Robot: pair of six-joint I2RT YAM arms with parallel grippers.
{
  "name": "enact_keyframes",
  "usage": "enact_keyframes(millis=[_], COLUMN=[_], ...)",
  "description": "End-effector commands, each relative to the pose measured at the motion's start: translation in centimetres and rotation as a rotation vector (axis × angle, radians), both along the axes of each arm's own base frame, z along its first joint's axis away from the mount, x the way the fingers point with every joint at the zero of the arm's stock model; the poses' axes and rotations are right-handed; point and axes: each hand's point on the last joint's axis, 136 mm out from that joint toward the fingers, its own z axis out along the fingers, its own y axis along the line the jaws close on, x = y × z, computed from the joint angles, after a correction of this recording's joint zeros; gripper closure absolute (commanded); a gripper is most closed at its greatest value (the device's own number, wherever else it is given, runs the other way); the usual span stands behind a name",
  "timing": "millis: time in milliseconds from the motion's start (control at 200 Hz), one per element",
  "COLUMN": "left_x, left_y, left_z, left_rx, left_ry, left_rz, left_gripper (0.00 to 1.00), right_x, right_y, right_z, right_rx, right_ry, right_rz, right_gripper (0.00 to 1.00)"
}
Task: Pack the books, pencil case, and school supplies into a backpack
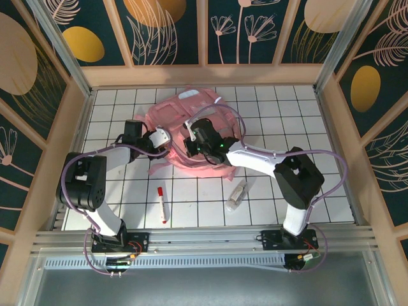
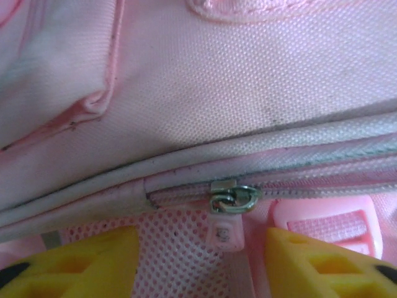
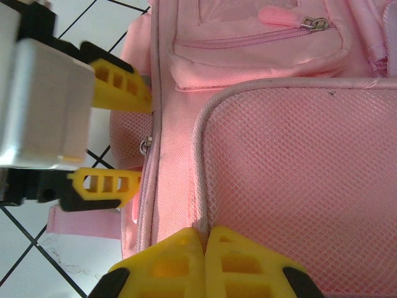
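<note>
With the backpack (image 1: 191, 121) lying far-centre on the bench (image 1: 319, 191) and my right tool (image 3: 205, 251) clenched on its mesh seam (image 3: 200, 155) as an anchor, I should centre the released left tool (image 2: 201, 241) on the zipper pull (image 2: 234, 200), close firmly, then draw along the track.

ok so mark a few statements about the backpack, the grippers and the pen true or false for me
1. The left gripper is open, with a zipper pull in line between its fingers. True.
2. The right gripper is wide open. False: it is shut on the backpack at the mesh pocket's edge.
3. The pen is inside the backpack. False: it lies on the table.
4. A clear tube lies on the table, right of the pen. True.
</note>
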Motion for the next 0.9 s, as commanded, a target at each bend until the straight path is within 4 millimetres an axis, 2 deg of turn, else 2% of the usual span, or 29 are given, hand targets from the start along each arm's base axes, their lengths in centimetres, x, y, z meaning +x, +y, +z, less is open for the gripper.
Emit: enact_keyframes(millis=[0, 165, 345, 540, 726, 896], left_x=[1.1, 0.4, 0.5, -0.3, -2.5, -4.8], left_y=[-1.0, -2.4, -2.4, -2.3, -2.4, -3.3], left_z=[1.4, 2.6, 1.7, 2.7, 4.0, 4.1], left_rx=[-0.044, -0.113, -0.089, -0.102, -0.108, -0.086], left_ry=[-0.073, -0.149, -0.116, -0.133, -0.172, -0.170], left_rz=[-0.014, -0.053, -0.062, -0.061, -0.072, -0.093], left_gripper=[0.52, 0.53, 1.00, 1.00, 1.00, 1.00], right_x=[0.1, 0.0, 0.0, 0.4, 1.8, 3.3], right_y=[0.0, -0.1, -0.1, -0.4, -0.6, 0.2], right_z=[3.9, 3.8, 3.5, 3.1, 2.8, 3.0], right_rx=[0.089, 0.089, 0.089, 0.086, 0.114, 0.136], right_ry=[-0.048, -0.040, -0.030, -0.008, 0.016, 0.007], right_rz=[-0.006, -0.010, -0.015, -0.041, -0.084, -0.099], right_gripper=[1.00, 1.00, 1.00, 1.00, 1.00, 1.00])
